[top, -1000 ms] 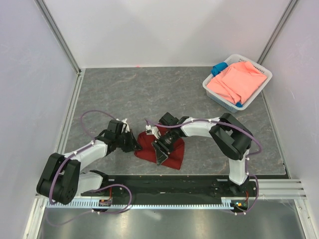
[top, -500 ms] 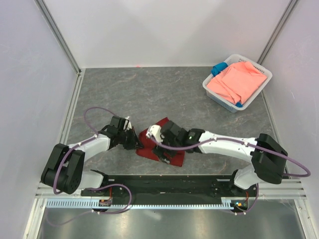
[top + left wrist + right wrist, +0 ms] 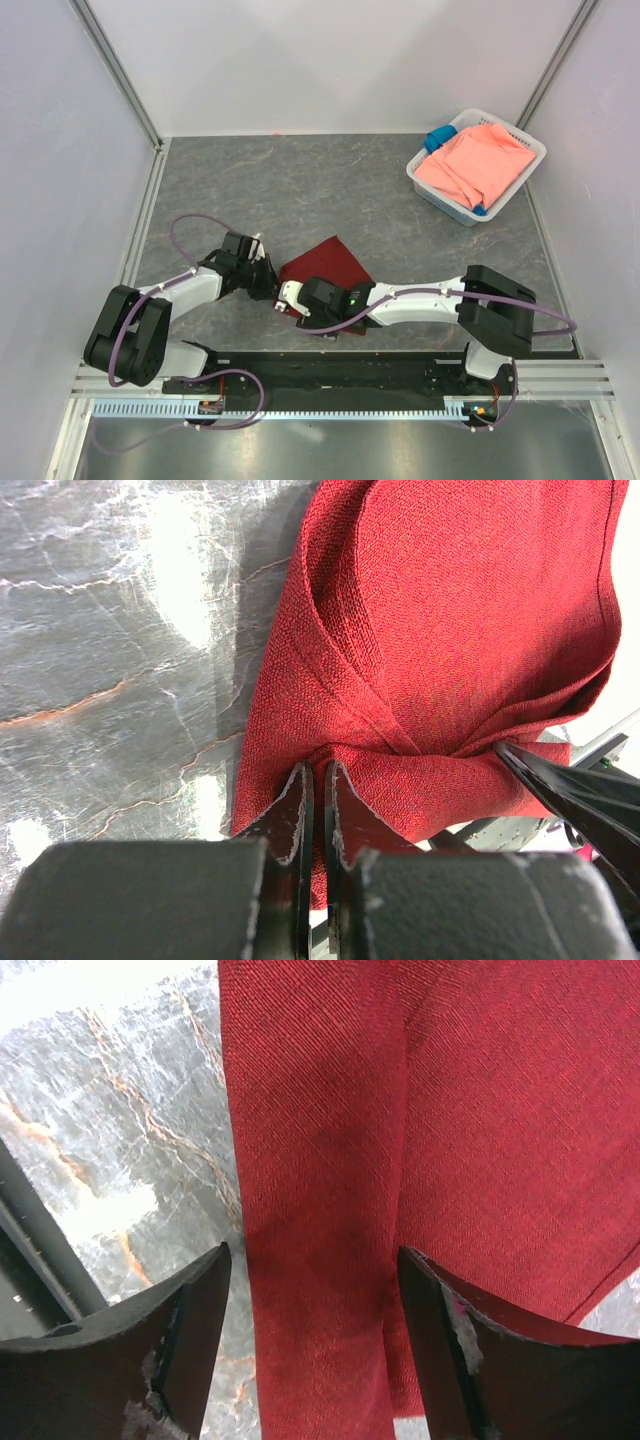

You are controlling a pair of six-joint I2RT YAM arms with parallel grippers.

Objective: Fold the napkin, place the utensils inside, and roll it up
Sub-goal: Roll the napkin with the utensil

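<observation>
Near edge, wrist views first. My left claw (image 3: 317, 772) has its fingers pressed almost together, nipping the near edge of the napkin (image 3: 450, 630). The cloth gathers into creases that run toward the pinch.

My right claw (image 3: 313, 1260) is spread wide and points down, with one finger on each side of a raised lengthwise fold of the napkin. Neither finger visibly squeezes the cloth, and nothing is held.

From above, both my arms reach in low just beyond the base rail (image 3: 340, 368). The two claws sit just beside each other at the napkin's near-left corner. The right arm is stretched across from the right side and covers the napkin's near edge.

The napkin is dark red and folded over. It lies on the grey marbled table (image 3: 300, 190), left of centre and close to me, with its far corner flat and pointing away.

In the far right corner is a white basket (image 3: 436, 197). It holds a salmon-pink cloth (image 3: 475, 165), with a small blue cloth (image 3: 438, 138) tucked at the basket's far-left end.
</observation>
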